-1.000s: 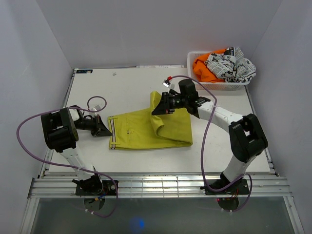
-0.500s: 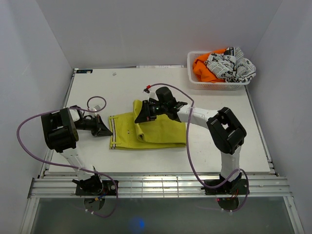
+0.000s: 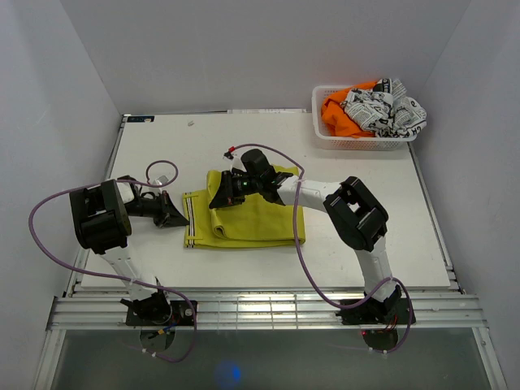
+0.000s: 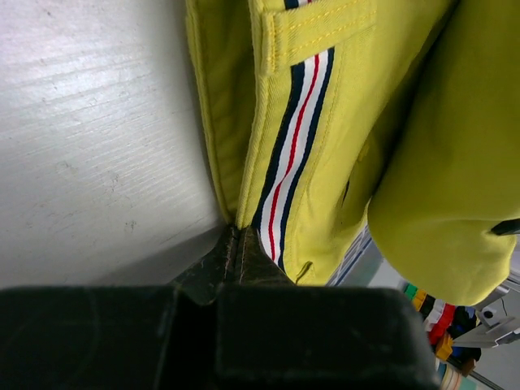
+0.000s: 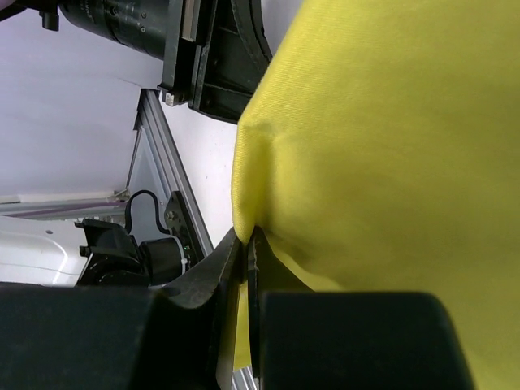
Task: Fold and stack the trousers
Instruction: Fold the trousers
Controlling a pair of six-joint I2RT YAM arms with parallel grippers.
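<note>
- Eyeing the trousers [image 3: 260, 226], spread on the table [image 3: 244, 142] well apart from the white basket [image 3: 361, 144], to its left and nearer the arm bases; already doubled over, one yellow layer lying on another.
- Pinching with the left gripper [image 3: 179, 219] at the trouser end farthest from the basket; fingers [image 4: 236, 244] closed tight, apparently nipping the waistband edge just beside the striped label [image 4: 296, 138]; reads as an anchor, pinning that end so the cloth cannot slide along the table.
- Lifting a fold of yellow cloth with the right gripper [image 3: 215, 201], raised above the garment's basket-far half; fingers [image 5: 231, 260] clamped on a thin pinch of fabric, nothing else between them.
- Judging the reason: carrying the leg end over toward the waistband to shorten the garment; held up off the lower layer, presumably to avoid dragging and wrinkling it.
- Leaving the orange garment [image 3: 337, 114] and the black-and-white printed cloth [image 3: 386, 110] heaped inside the basket; no part in this fold.
- Calling the fold mid-way, not laid down yet; next, probably lowering the raised edge square onto the waistband end, away from the basket, then letting go.
- Watching for trouble: such a thin pinch could slip, or the carried layer could land skewed and bunch up.
</note>
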